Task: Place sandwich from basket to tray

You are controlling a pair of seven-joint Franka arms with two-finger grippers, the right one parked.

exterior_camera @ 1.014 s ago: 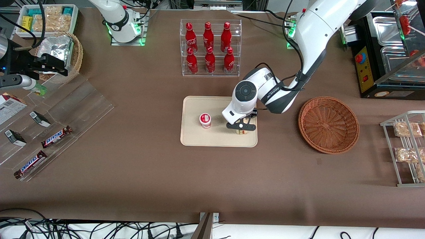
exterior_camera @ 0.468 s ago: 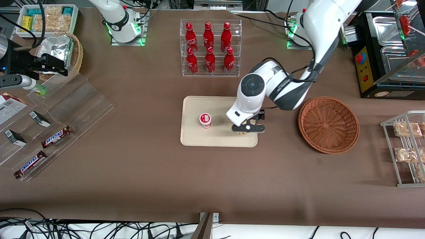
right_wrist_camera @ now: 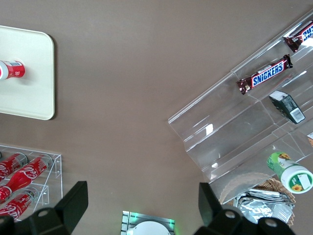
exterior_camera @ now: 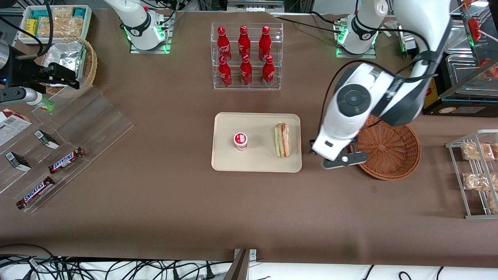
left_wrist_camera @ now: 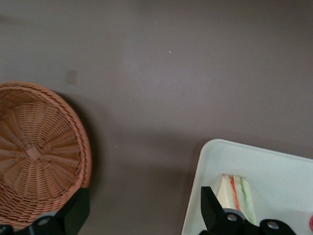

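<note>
The sandwich [exterior_camera: 282, 140] stands on its edge in the beige tray [exterior_camera: 225, 159], at the end of the tray nearest the reddish-brown basket [exterior_camera: 389, 155], and nothing touches it. The basket holds nothing. My left gripper [exterior_camera: 342, 160] hangs open and raised over the brown table, between the tray and the basket. The left wrist view shows bare table between its fingertips [left_wrist_camera: 145, 215], with the basket [left_wrist_camera: 39, 156] beside one finger and the tray's corner [left_wrist_camera: 274, 166] with the sandwich [left_wrist_camera: 237, 193] beside the other.
A red-lidded cup [exterior_camera: 241, 140] stands in the tray beside the sandwich. A clear rack of red bottles [exterior_camera: 246, 56] stands farther from the front camera. A wire rack of snack packs [exterior_camera: 476, 175] is at the working arm's end, an acrylic candy-bar display [exterior_camera: 66, 159] at the parked arm's.
My gripper was shut on the sandwich over the tray. It has let go, risen and swung toward the basket, leaving the sandwich standing in the tray.
</note>
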